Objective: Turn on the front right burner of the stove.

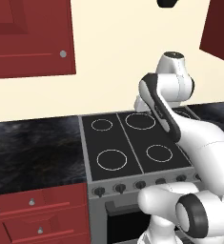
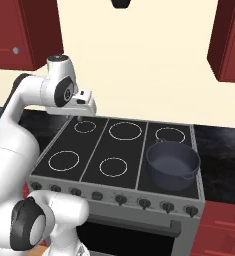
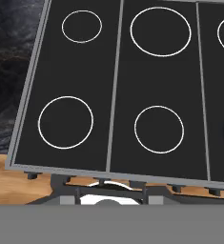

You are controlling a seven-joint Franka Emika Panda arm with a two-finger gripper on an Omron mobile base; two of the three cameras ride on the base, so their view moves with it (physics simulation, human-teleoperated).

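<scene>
The stove (image 2: pixel 96 150) is a grey range with a black glass top and thin white rings (image 3: pixel 159 129). A dark pot (image 2: pixel 173 165) sits on its front right ring and hides it. Small dark knobs (image 2: pixel 144 202) line the front panel, and the rightmost knob (image 2: pixel 190 209) is at the panel's end. My gripper (image 2: pixel 79 118) hangs high above the stove between its left and middle rings, pointing down, behind and above the knob row (image 1: pixel 119 188). In the hand view its fingertips (image 3: pixel 67 198) stand apart with nothing between them.
Black stone counter (image 1: pixel 32 152) lies to the left of the stove and continues on the right (image 2: pixel 224 150). Dark red drawers (image 1: pixel 37 205) sit under the left counter. Red wall cabinets (image 1: pixel 27 38) hang above. My own arm (image 1: pixel 199 138) covers the stove's right side in the left base view.
</scene>
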